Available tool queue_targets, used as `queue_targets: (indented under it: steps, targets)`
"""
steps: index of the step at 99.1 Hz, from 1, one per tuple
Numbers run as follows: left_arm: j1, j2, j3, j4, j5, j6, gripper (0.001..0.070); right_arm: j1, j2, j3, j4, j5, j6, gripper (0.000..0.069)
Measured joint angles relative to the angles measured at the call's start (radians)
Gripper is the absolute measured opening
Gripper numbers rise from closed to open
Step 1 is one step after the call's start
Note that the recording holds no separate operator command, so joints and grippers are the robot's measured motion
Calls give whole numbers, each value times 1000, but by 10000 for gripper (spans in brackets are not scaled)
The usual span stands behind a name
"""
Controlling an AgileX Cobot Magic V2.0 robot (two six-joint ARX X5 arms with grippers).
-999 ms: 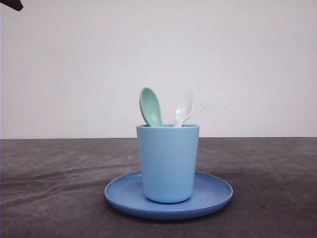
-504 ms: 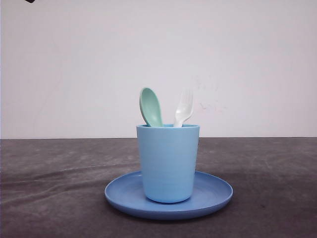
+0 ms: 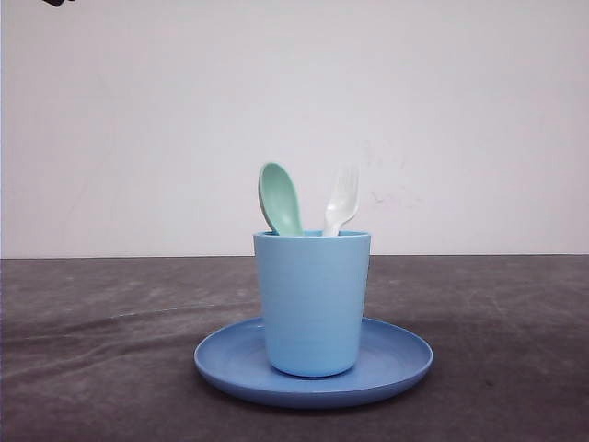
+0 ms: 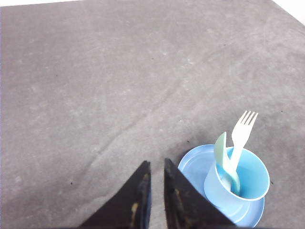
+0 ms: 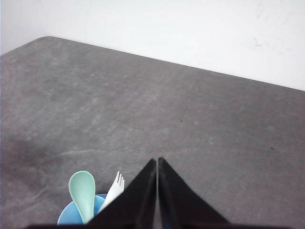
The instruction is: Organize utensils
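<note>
A pale mint-green spoon [image 3: 281, 198] and a white fork [image 3: 340, 202] stand heads up in a light blue cup [image 3: 313, 304]. The cup sits upright in the middle of a round blue plate [image 3: 405, 359]. In the left wrist view the spoon [image 4: 222, 157] and fork [image 4: 242, 131] lean in the cup [image 4: 238, 183], just beside my left gripper [image 4: 157, 163]. That gripper is high above the table, narrowly open and holding nothing. My right gripper [image 5: 157, 160] is shut and empty, also raised, with the spoon [image 5: 82, 191] and fork [image 5: 116, 185] below and beside it.
The dark grey table [image 3: 92, 350] spreads to both sides of the plate, with a white wall [image 3: 138, 138] behind it. A dark bit of an arm [image 3: 57, 2] shows at the top left corner of the front view.
The dark arm part at the top left of the front view has risen almost out of frame. Cup, plate, spoon and fork have stayed put.
</note>
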Motion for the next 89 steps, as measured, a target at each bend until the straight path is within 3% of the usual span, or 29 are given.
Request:
queue_targets:
  steps: [15, 31, 50, 67, 89]
  targets:
    - [0, 0, 0, 0, -2, 10, 24, 0, 0, 0, 0, 0, 0, 4]
    - [40, -10, 0, 18, -36, 92, 24, 0, 0, 0, 0, 0, 0, 4]
    - [193, -91, -88, 188, -42, 141, 24, 0, 0, 0, 0, 0, 0, 4]
    - [358, -219, -290, 305, 32, 165, 24, 0, 0, 0, 0, 0, 0, 4]
    - [525, -448, -600, 413, 79, 186, 24, 0, 0, 0, 0, 0, 0, 4]
